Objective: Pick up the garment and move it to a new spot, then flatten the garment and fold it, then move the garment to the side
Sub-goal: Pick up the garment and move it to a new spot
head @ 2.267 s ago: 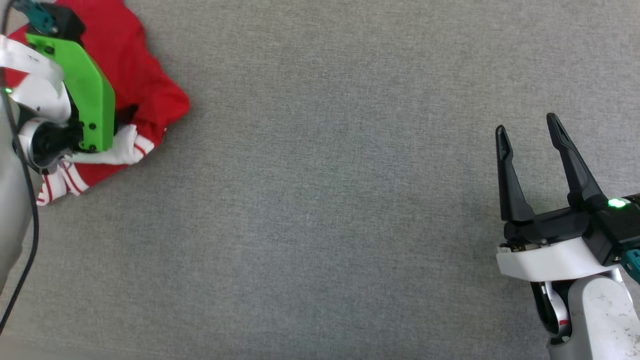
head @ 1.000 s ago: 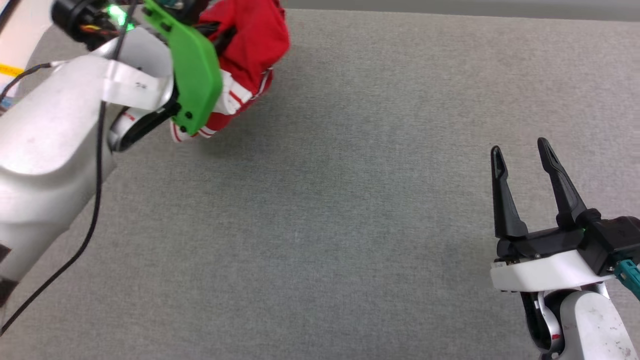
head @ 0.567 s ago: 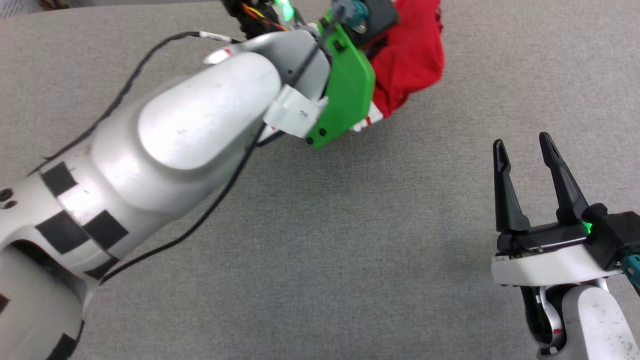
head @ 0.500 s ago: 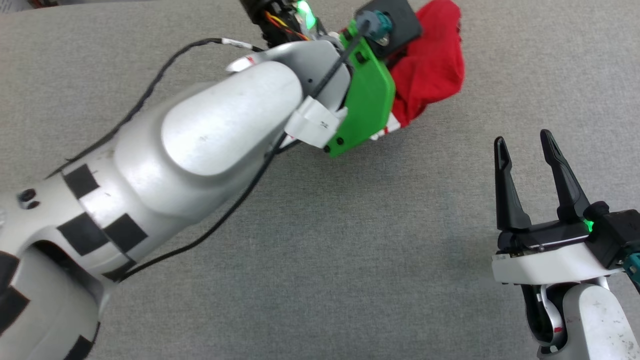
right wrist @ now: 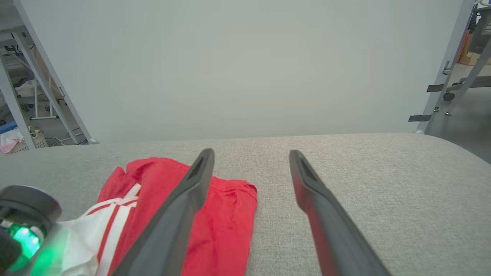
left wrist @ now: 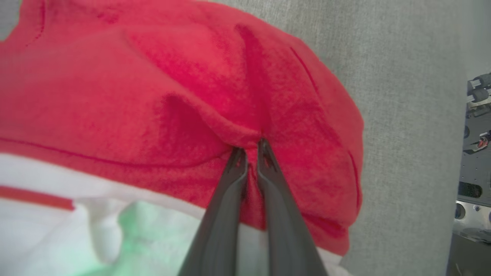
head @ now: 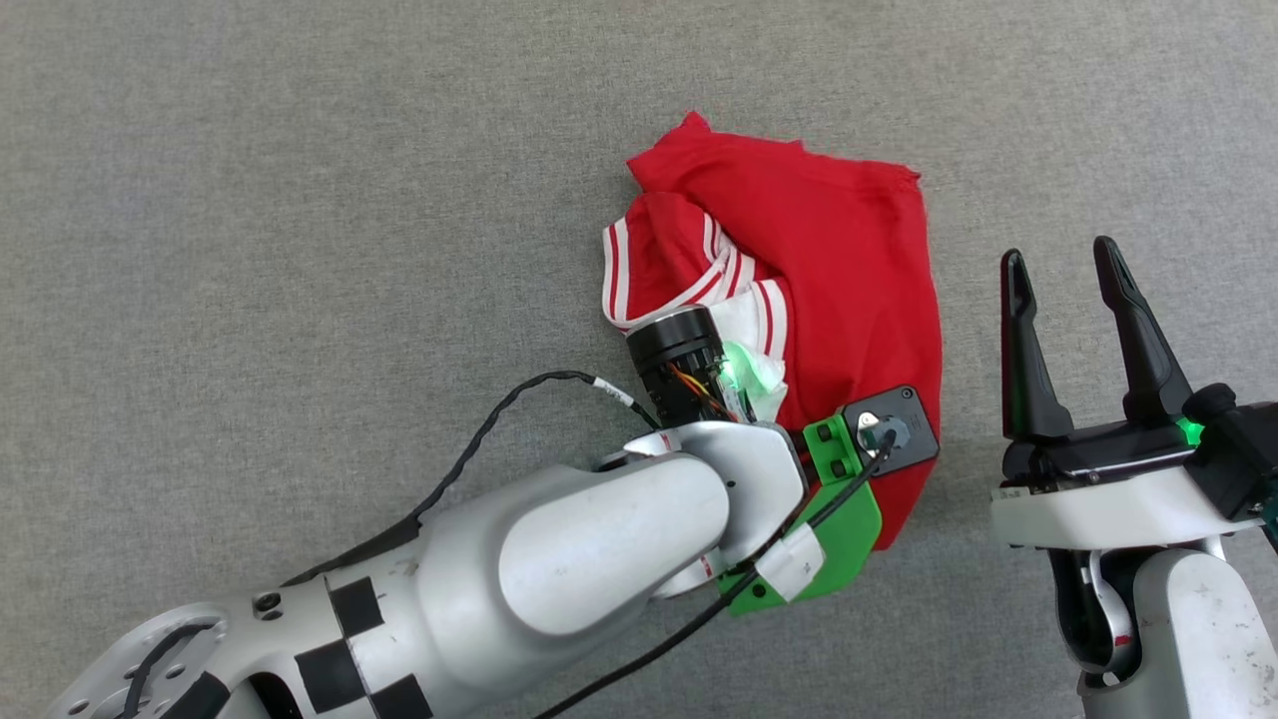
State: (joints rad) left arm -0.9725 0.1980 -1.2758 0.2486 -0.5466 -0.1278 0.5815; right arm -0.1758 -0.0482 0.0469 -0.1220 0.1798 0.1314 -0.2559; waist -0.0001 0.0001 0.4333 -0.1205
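The red jersey-style garment point(head: 849, 270), a shirt with white sleeve fabric and red-and-white striped trim, lies crumpled in a heap on a grey woven fabric surface point(head: 300, 200), a little right of the middle of my head view. Its red body is uppermost. The striped trim and white sleeve bunch at the heap's left side.

My left pincer point(left wrist: 249, 147) is pressed almost together on a small raised fold of the red cloth. In my left wrist view the two dark fingers meet near their tips with a ridge of the garment point(left wrist: 153, 76) pinched between them, and creases run out from that spot.

In the head view my pale left arm point(head: 559, 559) reaches in from the lower left, its wrist over the heap's lower edge and hiding those fingers. A bright green plastic bracket point(head: 849, 529) sits on the wrist, a black cable point(head: 499, 419) loops along the arm, and a green light point(head: 744, 364) glows against the white sleeve.

My right pincer point(head: 1058, 255) is spread wide and holds nothing. It stands just beside the garment's right edge, apart from it, fingers pointing up the head view.

In my right wrist view the right pincer point(right wrist: 251, 153) points across the grey surface. The garment point(right wrist: 226, 226) lies partly behind its left finger, and a pale wall point(right wrist: 245, 69) rises past the surface's far edge.
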